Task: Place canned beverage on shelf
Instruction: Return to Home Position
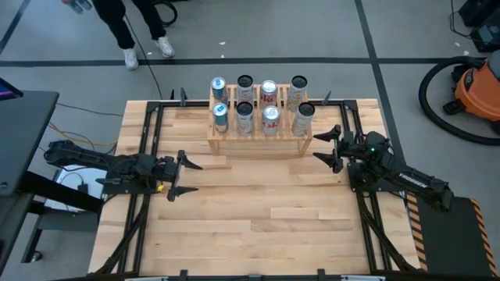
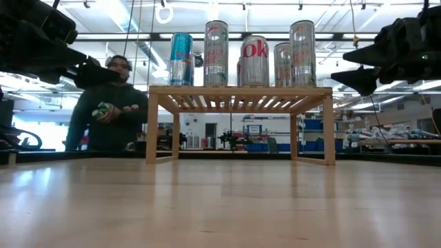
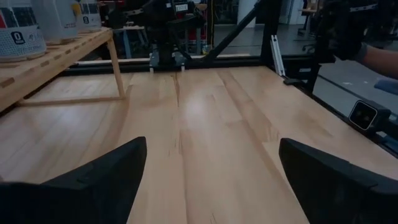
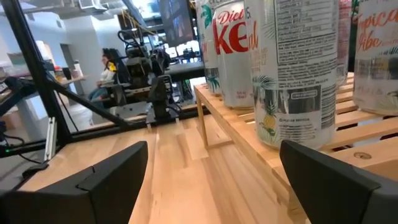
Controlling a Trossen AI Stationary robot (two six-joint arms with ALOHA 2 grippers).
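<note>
The shelf (image 1: 258,145), a low light-wood rack with a slatted top, stands on its legs at the middle of the table's far side. Several beverage cans (image 1: 270,117) stand upright on its slats in two rows; the low view shows them (image 2: 255,62) above the rack (image 2: 241,96). My left gripper (image 1: 186,178) hangs open over the table's left part, pointing toward the right, with nothing between its fingers (image 3: 124,168). My right gripper (image 1: 316,146) is open just right of the shelf's right end, pointing at it, and the nearest can (image 4: 298,68) stands ahead of it.
A person (image 2: 110,103) stands beyond the far edge, hands at the chest. An orange vacuum (image 1: 476,86) sits on the floor at the far right. Dark frame rails (image 1: 148,140) run along both sides of the table. Bare plank tabletop (image 1: 258,218) lies near of the shelf.
</note>
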